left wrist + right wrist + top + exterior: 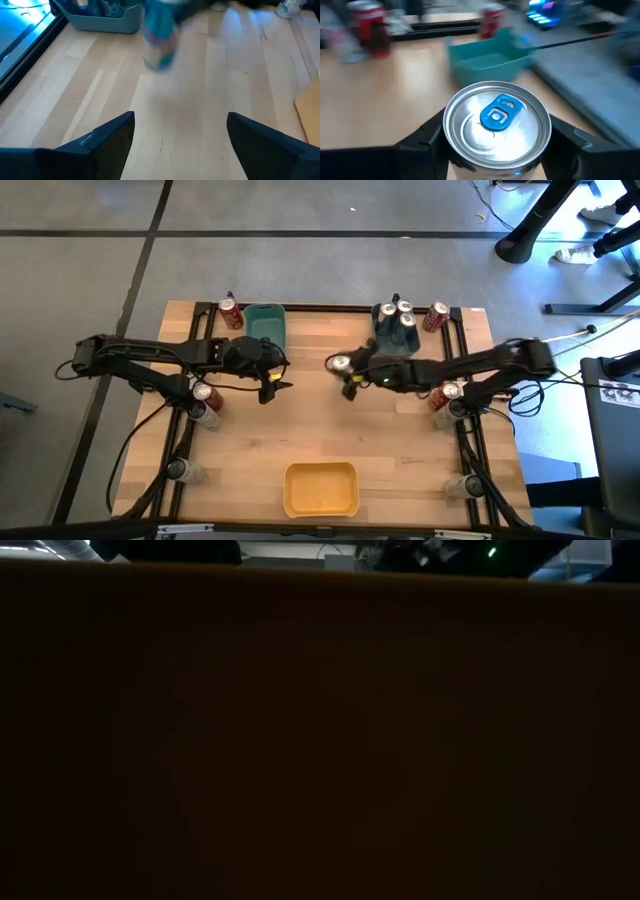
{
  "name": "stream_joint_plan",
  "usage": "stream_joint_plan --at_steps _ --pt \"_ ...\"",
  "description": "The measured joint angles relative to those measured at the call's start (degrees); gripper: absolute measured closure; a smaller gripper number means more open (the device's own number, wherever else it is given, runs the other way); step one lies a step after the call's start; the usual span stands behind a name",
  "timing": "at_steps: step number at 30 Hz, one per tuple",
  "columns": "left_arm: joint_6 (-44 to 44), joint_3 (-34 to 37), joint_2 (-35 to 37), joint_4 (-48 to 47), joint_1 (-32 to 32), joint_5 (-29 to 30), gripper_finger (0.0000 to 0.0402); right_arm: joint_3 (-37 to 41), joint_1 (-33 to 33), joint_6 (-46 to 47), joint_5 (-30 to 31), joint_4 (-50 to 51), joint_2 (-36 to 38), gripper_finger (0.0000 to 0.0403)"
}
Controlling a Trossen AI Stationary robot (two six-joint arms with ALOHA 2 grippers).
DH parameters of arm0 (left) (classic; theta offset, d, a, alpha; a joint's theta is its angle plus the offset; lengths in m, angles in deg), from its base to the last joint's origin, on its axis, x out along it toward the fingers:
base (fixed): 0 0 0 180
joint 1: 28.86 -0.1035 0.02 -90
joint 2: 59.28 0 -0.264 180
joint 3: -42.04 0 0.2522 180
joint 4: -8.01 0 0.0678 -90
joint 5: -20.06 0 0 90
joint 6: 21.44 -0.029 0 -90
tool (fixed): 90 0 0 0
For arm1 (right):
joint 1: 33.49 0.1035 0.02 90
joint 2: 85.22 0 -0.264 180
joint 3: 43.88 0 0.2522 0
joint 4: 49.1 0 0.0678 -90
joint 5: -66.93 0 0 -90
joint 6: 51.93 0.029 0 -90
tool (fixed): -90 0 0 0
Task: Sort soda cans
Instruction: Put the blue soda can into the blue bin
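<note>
My right gripper point(347, 372) is over the table's middle, shut on a can whose silver top and blue tab point(497, 124) fill the right wrist view. The left wrist view shows that can's body point(160, 40) blurred and bluish. My left gripper point(272, 385) is open near the teal bin point(266, 328), with only bare wood between its fingers point(180, 145). The dark teal bin point(395, 332) holds several cans. Red cans stand at the far edge point(231, 313) point(436, 316) and beside the arms point(205, 395) point(447, 394). My right gripper pinches the can between its two fingers point(427, 137), one on each side of the body just under the top rim point(449, 131). The fingers come from the table's right. The can sits upright in the hold; whether its base touches the table I cannot tell.
The yellow bin point(321, 488) sits at the near edge, and its wall point(320, 740) fills the low view. Silver cans stand at the near left point(180, 470) and near right point(462, 485) corners. Bare wood lies between the two grippers and the yellow bin.
</note>
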Motion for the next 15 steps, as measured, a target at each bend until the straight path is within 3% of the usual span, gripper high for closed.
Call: stream_joint_plan --at_steps 4,8,15 --pt "0.0 0.0 -0.2 1.4 0.0 0.0 0.0095 0.0 -0.5 -1.7 12.4 9.8 8.1 0.0185" --pt "-0.2 0.0 -0.2 2.8 0.1 0.1 0.0095 0.0 -3.2 -1.2 19.9 18.2 12.5 0.0185" --pt "-0.2 0.0 -0.2 2.9 0.1 0.1 0.0095 3.4 -11.8 2.5 20.2 16.2 12.4 0.0185"
